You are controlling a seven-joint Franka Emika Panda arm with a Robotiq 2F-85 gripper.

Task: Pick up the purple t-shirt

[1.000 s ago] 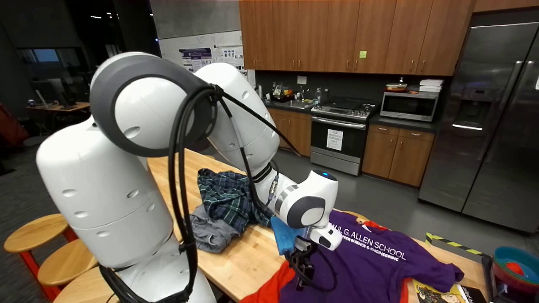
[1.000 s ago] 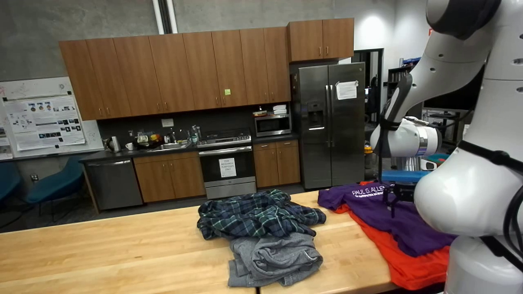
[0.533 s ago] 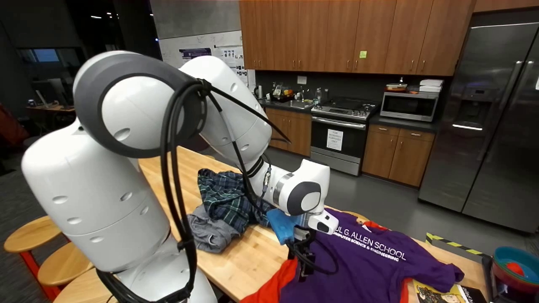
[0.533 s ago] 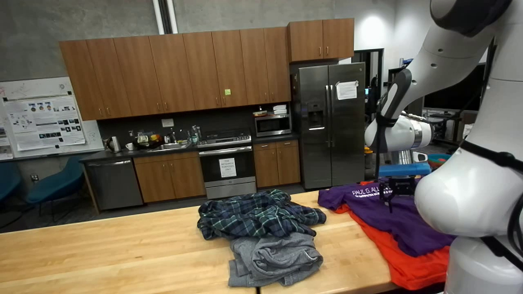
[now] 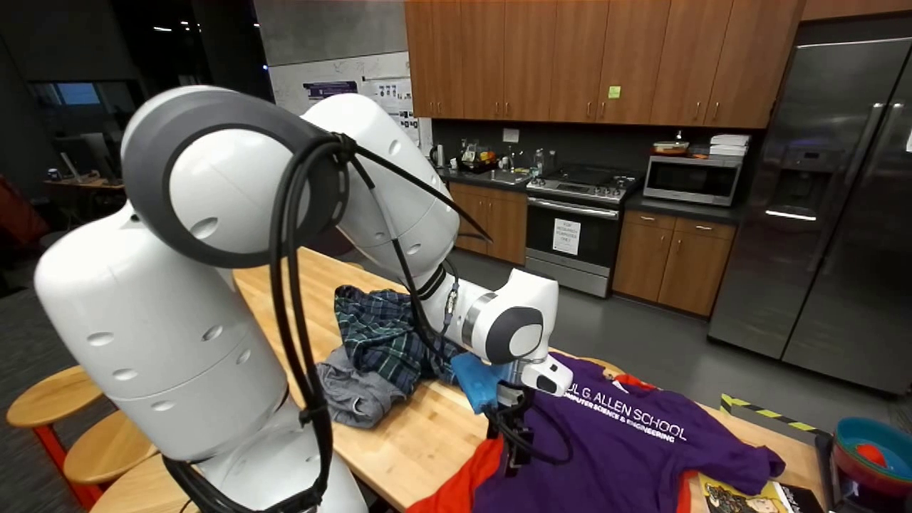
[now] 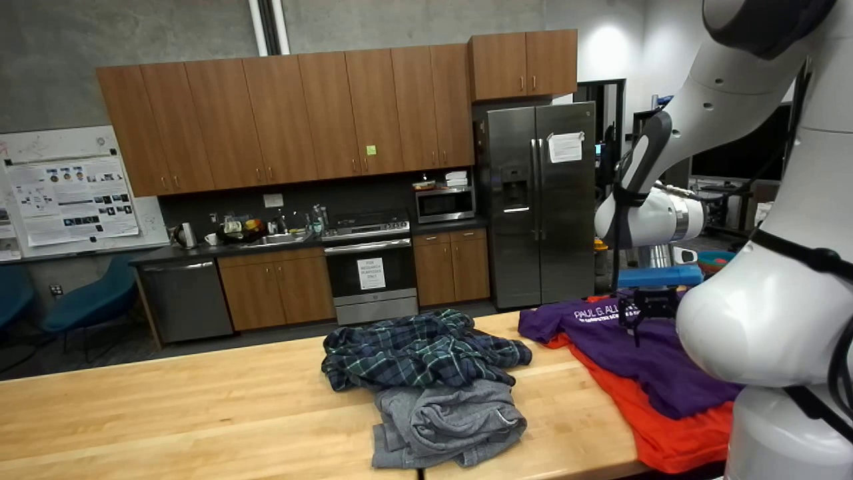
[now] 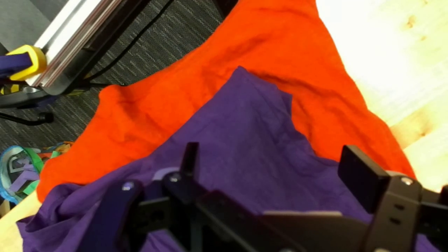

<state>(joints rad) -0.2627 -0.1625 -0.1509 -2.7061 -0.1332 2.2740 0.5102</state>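
Note:
The purple t-shirt (image 5: 613, 449) with white lettering lies spread over a red-orange shirt (image 5: 467, 477) on the table's end. Both also show in an exterior view (image 6: 666, 367) and in the wrist view, where a pointed part of the purple cloth (image 7: 245, 129) lies on the orange cloth (image 7: 280, 45). My gripper (image 7: 274, 166) is open, its fingers wide apart with nothing between them. In both exterior views the gripper (image 5: 516, 456) hangs pointing down over the purple t-shirt. Its tips do not touch the cloth.
A green-blue plaid shirt (image 6: 426, 350) and a grey garment (image 6: 453, 420) lie bunched on the wooden table (image 6: 200, 413) beside the t-shirt. A book (image 5: 748, 499) and stacked bowls (image 5: 869, 449) are at the table's far end. The table edge runs close to the shirts.
Since one second ago the arm and open gripper have shifted slightly, a little left and up in an exterior view. Over the last half second they barely move. The clothes have not moved.

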